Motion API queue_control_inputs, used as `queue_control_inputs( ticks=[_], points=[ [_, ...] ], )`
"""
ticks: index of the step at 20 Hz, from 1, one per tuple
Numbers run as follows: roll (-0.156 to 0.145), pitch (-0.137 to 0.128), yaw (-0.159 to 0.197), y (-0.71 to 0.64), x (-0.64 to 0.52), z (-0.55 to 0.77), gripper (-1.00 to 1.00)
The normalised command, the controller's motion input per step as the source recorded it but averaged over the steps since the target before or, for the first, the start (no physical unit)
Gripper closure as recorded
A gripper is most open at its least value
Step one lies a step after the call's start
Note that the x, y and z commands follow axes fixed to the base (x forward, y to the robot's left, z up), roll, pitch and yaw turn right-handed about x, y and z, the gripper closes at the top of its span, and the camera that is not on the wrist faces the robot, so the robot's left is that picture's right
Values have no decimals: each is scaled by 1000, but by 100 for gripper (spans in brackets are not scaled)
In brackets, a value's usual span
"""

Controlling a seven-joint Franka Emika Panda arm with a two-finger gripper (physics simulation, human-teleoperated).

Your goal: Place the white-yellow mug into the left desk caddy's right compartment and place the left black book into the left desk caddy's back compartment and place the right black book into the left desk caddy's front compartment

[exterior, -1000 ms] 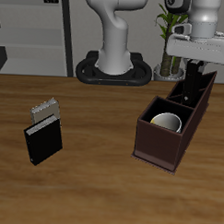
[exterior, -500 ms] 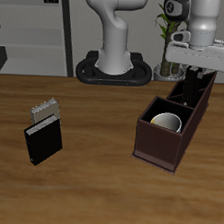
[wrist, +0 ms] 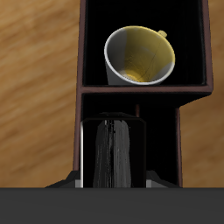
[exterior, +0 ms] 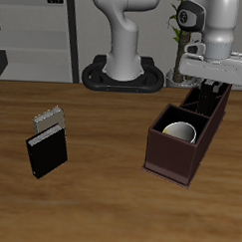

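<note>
hand (exterior: 206,89) lower; wrist-only: book (wrist: 117,153) slotted behind mug (wrist: 140,58)

grey speckled notebook (exterior: 49,119): lies well in from the table's front edge, touching the back end of a black book | potted plant (exterior: 183,36): stands behind the table's back edge | dark shelving (exterior: 37,35): lines the wall behind the table

Wooden table (exterior: 100,202): desk caddy (exterior: 171,160) at right, black book (exterior: 46,153), notebook (exterior: 48,119).
</note>
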Motion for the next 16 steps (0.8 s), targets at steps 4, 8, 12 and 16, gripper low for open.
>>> queue_control_inputs(
  ticks=[4,8,12,16],
  points=[
    [-24,39,17,-20,164,-177,100],
    [-12,51,5,-38,136,-206,100],
    [1,60,-7,-5,68,-206,100],
    [63,87,67,166,-43,-247,-100]
  ],
)
